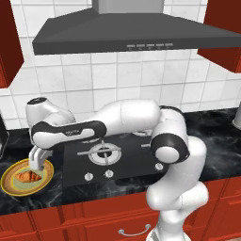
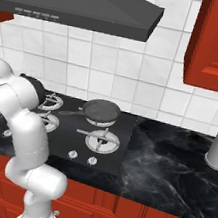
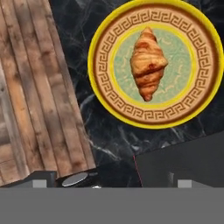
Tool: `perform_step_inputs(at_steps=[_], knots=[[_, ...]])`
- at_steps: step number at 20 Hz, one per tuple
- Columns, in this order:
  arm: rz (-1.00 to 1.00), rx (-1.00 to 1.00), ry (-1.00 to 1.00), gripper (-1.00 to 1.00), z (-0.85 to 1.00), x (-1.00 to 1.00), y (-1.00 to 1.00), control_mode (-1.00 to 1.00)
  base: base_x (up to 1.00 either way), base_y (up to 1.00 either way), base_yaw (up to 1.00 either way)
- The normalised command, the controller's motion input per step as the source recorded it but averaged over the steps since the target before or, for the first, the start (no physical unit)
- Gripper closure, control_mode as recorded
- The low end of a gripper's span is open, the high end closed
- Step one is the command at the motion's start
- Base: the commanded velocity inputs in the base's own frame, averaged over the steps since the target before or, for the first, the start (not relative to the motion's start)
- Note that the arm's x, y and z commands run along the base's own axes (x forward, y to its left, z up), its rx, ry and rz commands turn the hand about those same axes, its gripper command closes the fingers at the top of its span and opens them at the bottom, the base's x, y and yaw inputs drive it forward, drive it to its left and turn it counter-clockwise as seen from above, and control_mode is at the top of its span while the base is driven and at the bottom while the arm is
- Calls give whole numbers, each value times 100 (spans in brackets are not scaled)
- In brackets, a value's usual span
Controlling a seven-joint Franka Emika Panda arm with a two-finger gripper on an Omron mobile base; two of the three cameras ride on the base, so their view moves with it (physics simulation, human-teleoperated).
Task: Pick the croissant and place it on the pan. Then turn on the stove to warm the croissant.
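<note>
End effector point(image 1: 36, 165) hovering over plate point(image 1: 9, 186), jaws standing wide, gripping nothing. Croissant point(image 3: 148, 64) lying at plate centre, just beneath end effector (long axis running up-down in hand view). Pan point(image 2: 101, 110) sitting well off on stove point(image 2: 81, 147), opposite side from plate.

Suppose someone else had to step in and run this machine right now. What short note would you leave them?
Hand: open, holding nothing, hovering over the plate.
Croissant: lying on the yellow-rimmed plate on the counter, left of the stove.
Pan: empty, on a rear burner.
Under way: the reach toward the croissant.
Left: grasp it, set it in the pan, turn a stove knob.
</note>
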Motion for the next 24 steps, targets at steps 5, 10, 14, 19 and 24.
perform_step_inputs(at_steps=[5,10,14,19,24], knots=[[5,0,0,-100,-1,6,18,-100,0,0,0],[4,-1,3,-100,-19,21,2,-100,0,0,0],[7,-2,5,-100,-30,53,12,-100,0,0,0],[8,0,2,-100,-24,38,16,-100,0,0,0],[10,0,0,-100,-28,16,44,-100,0,0,0]])
